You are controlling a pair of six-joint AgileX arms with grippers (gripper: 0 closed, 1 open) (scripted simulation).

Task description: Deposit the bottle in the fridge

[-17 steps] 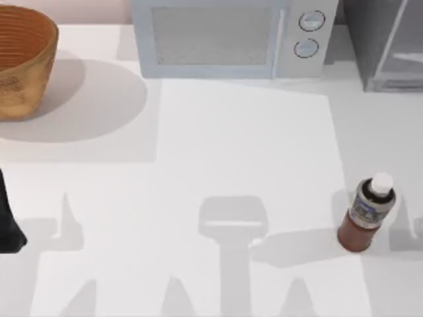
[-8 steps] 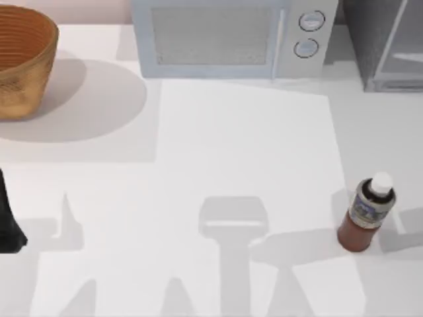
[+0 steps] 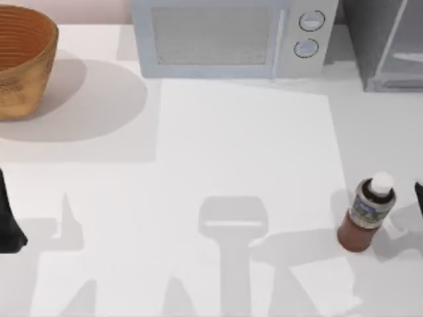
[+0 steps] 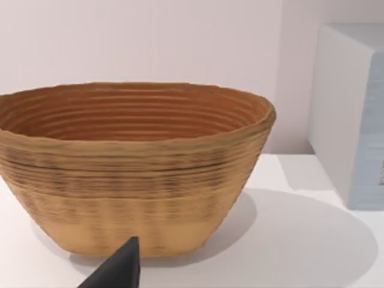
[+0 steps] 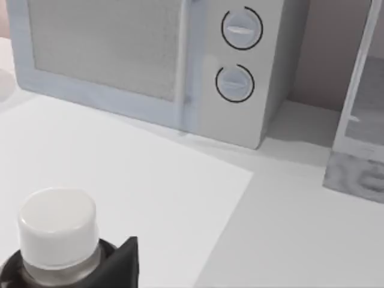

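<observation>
- The left arm (image 3: 8,221) sits parked at the tabletop's left edge, about midway along it; a dark fingertip (image 4: 117,270) shows in the left wrist view, pointed toward the woven tan wicker basket (image 3: 20,59) in the far-left corner. I cannot tell how its fingers are set.
- Along the far edge, right of the basket, stands the pale blue-grey microwave with two round knobs (image 3: 231,36).
- The small brown bottle with a white screw cap and grey-blue label (image 3: 367,212) stands upright near the tabletop's (image 3: 231,145) right edge, toward the near side, with its long axis vertical.
- The right gripper (image 3: 419,193) shows as a dark sliver at the right edge, just beside the bottle and level with its upper body. The bottle lies to its left. In the right wrist view the white cap (image 5: 57,227) sits close by, with a dark fingertip (image 5: 120,267) alongside it, not visibly touching. I cannot tell whether the fingers are apart or together.
- The right arm is plainly the nearer one. My judgement: the coming move is a sideways reach to bracket the bottle's body.
- The tall dark-grey fridge with a pale translucent door panel (image 3: 386,43) stands in the far-right corner, well apart from the bottle, which is not yet inside.
</observation>
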